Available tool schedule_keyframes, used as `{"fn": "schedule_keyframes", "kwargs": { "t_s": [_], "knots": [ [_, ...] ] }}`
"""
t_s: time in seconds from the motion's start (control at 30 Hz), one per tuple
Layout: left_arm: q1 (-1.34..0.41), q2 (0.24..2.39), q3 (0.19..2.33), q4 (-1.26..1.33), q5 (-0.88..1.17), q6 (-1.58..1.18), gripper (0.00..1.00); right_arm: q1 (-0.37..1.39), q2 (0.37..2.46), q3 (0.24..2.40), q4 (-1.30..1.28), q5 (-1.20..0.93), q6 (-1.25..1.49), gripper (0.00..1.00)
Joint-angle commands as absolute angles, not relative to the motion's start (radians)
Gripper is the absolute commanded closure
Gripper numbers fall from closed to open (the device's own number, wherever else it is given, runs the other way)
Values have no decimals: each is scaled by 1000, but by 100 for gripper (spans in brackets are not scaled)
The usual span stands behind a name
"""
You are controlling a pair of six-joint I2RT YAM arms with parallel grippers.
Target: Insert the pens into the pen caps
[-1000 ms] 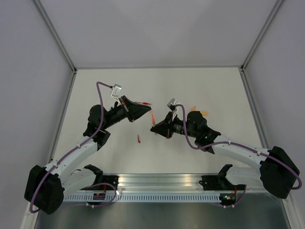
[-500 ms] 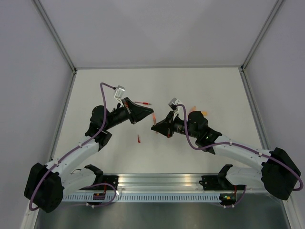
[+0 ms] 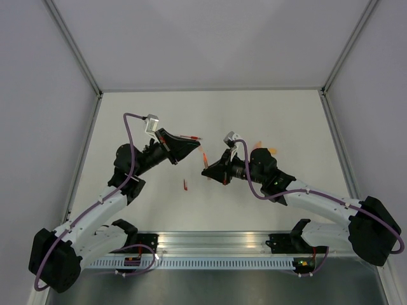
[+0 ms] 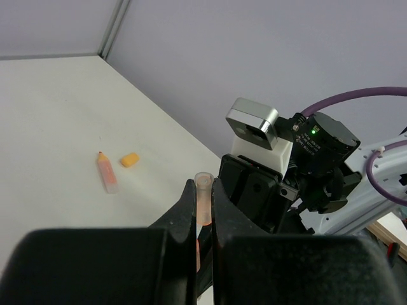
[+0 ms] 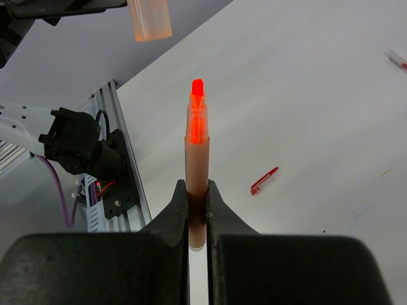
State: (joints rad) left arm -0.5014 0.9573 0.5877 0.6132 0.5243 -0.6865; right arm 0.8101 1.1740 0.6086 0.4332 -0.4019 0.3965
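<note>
Jutting past right tool [image 5: 197, 188]: pen [image 5: 198, 127]

Left hand [image 3: 198, 145], right hand [image 3: 205, 168] near, narrow gap between; slim red piece [image 3: 185, 185] on table [image 3: 280, 114] near-left of gap.

Plain off-white tabletop [image 3: 286, 114], unpatterned, inside pale lavender-grey walls [image 3: 191, 38]; both arms [image 3: 318, 200] are white with black joints, each trailing a purple cable [image 3: 130, 127]; the left end effector [image 4: 203, 198] and right end effector [image 5: 197, 194] are matt black; the held pen [image 5: 197, 152] has a pale peach barrel, a see-through orange neck and a bright red-orange tip; the held cap [image 5: 149, 22] is translucent pale orange; towards the tabletop's right edge lie a peach pen with a red point [image 4: 107, 175] and a solid orange cap [image 4: 130, 159]; towards the near edge, a slim red cap [image 5: 264, 181]; a silver rail [image 3: 210, 244] lines that near edge.
</note>
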Motion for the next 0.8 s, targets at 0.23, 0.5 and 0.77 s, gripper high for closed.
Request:
{"fn": "schedule_keyframes", "kwargs": {
  "t_s": [0.23,0.5,0.77],
  "knots": [
    [-502,968,591,626,503,-643,98,816,1180,650,468,-434,397,100],
    [-503,1005,591,646,535,-653,98,816,1172,647,469,-428,400,100],
    [-503,1028,588,669,558,-667,98,815,1167,646,469,-423,399,100]
  ]
}}
